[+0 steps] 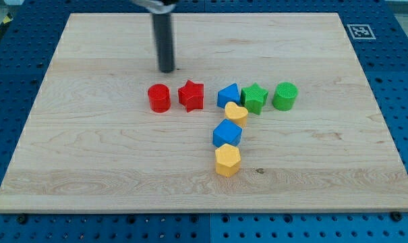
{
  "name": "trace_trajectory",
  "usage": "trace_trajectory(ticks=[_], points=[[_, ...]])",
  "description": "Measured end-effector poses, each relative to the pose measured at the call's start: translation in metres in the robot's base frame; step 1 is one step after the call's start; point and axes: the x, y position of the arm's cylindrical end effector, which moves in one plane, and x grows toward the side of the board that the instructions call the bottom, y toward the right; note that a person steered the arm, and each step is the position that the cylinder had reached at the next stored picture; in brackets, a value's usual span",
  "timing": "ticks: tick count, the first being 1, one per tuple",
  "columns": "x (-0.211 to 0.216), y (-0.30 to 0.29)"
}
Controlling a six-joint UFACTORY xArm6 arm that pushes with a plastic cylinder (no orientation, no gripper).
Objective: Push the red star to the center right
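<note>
**A:** What lies on the bench, going from the view's left to its right?

**B:** A wooden board on a blue perforated surface. First a red cylinder, then just beside it the red star. Above and between those two stands a dark rod; my tip rests on the wood, apart from both. Next comes a blue block, a yellow heart touching it from below, then a blue block and a yellow hexagonal block stacked down the view. Further right, a green star and a green cylinder.

**A:** Is the tool open or closed?

**B:** There are no jaws to open or close; it is a plain rod, touching nothing.

**A:** How far along is the task?

**B:** By my judgement, not begun. The red star sits left of centre, with the blue and green blocks between it and the centre right.

**A:** Any writing?

**B:** None readable. Only a black-and-white square marker at the board's top right corner.
</note>
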Motion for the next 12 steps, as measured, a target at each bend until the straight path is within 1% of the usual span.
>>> trace_trajectory(ticks=[1,2,3,4,5,6,7,8,9,11,12], points=[[0.018,-0.068],[0.060,-0.093],[0.091,-0.056],[0.095,-0.006],[0.095,0.029],[0.094,0.062],[0.085,0.087],[0.077,0.132],[0.058,0.179],[0.027,0.159],[0.041,0.142]])
